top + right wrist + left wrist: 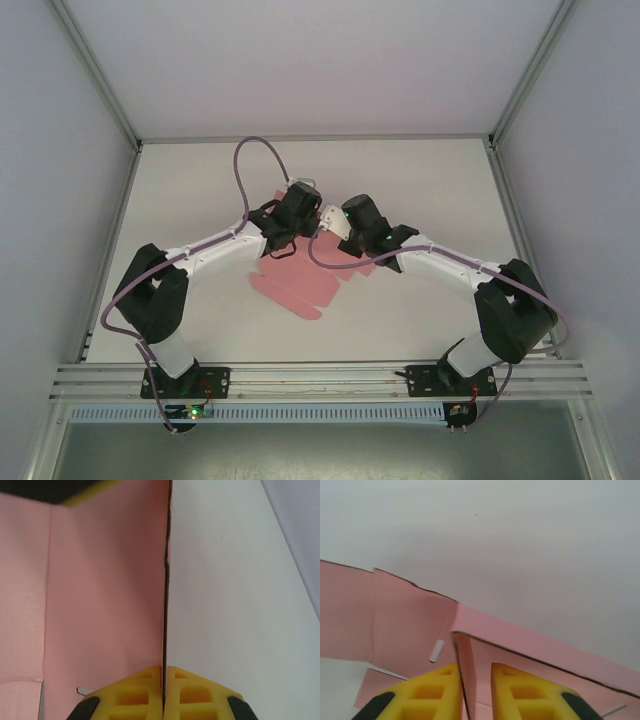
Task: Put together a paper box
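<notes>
Jaws differ: the right jaws clench the upright edge of a pink thin-card die-cut sheet, the paper box; the left jaws stand slightly parted astride another raised flap, not pinching. The sheet lies mid-way on the white bench, its flat part spreading toward seven o'clock. Wall-folding seems in hand; next the left jaws must close and crease. From above the raised folds are covered.

One pink paper box, seemingly single sheet, edges partly hidden. Two arms: left arm, right arm. Two grippers: left gripper, right gripper. One table.
</notes>
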You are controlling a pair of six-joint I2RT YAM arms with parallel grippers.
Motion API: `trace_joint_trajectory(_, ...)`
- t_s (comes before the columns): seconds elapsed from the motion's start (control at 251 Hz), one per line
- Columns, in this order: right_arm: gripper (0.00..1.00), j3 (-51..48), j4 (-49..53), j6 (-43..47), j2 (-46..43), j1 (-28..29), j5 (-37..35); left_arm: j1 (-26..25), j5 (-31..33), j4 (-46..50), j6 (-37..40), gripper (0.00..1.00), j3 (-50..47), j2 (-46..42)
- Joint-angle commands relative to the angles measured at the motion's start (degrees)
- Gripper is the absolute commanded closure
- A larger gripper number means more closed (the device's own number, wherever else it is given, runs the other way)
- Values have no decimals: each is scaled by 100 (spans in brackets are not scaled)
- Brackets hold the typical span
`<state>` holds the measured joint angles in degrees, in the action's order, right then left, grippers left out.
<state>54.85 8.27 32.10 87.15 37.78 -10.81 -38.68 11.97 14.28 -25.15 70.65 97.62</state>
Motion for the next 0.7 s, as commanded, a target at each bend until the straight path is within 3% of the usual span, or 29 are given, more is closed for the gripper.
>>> trace_joint_trajectory(0.0, 100, -125, -390, 361, -286, 116, 137, 4, -224, 165, 189, 65, -37, -361)
trace_joint_trajectory(0.044, 100, -216, -454, 465, -353, 108, 168, 129, -311, 238, 262, 55, -163, -560)
trace_joint_trajectory(0.116, 100, -344, -534, 539, -471, 65, 243, 381, -421, 267, 259, 21, -516, -1007)
trace_joint_trajectory(0.196, 100, -467, -628, 463, -594, -27, 378, 739, -677, 110, 154, 0, -1087, -1625)
trace_joint_trajectory(0.299, 100, -551, -635, 279, -767, -229, 826, 1371, -1426, -341, 75, 0, -1957, -2415)
trace_joint_trajectory(0.507, 100, -632, -567, 104, -1075, -684, 2070, 2892, -4288, -1586, 83, 0, -3180, -2910)
trace_joint_trajectory(0.551, 100, -622, -549, 21, -1120, -773, 2295, 3015, -4890, -2094, 43, 0, -3362, -2848)
trace_joint_trajectory(0.694, 100, -589, -463, -94, -1195, -955, 2860, 3035, -5390, -3052, -260, 3, -3371, -2368)
